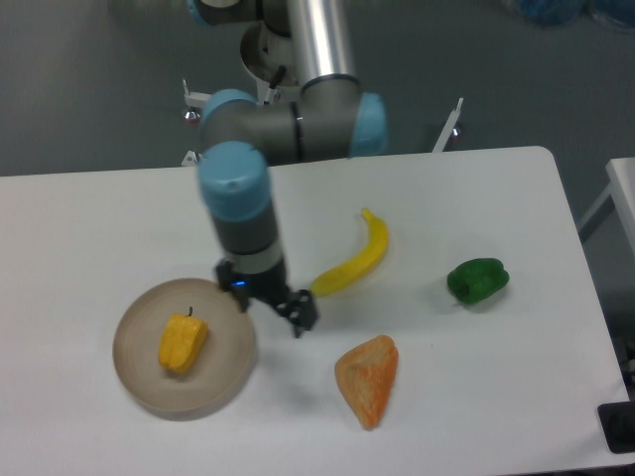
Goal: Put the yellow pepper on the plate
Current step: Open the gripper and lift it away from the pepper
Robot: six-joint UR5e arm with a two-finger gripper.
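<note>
On the plate [139, 375], a little left of its middle, lies the yellow pepper [183, 343], blocky and yellow-orange, with its thin dark stem pointing up toward the far rim. It is the only thing in the dish; the tan bottom shows bare all around it, and the raised rim runs unbroken except at the upper right, where the arm stands in front of it. The gripper [276, 300] hangs just beside the plate's right edge, apart from the pepper and holding nothing; one dark finger [304, 312] shows clearly at the right, the other at the left by the plate's rim, and the fingers stand wide apart. Further out on the white table [89, 228] lie three more pieces, one of each kind: a long curved banana [355, 258] just right of the gripper, an orange wedge-shaped piece [369, 378] below it near the front edge, and a green pepper [477, 281] well apart at the right. That makes two peppers in all, one yellow and one green, and one plate.
</note>
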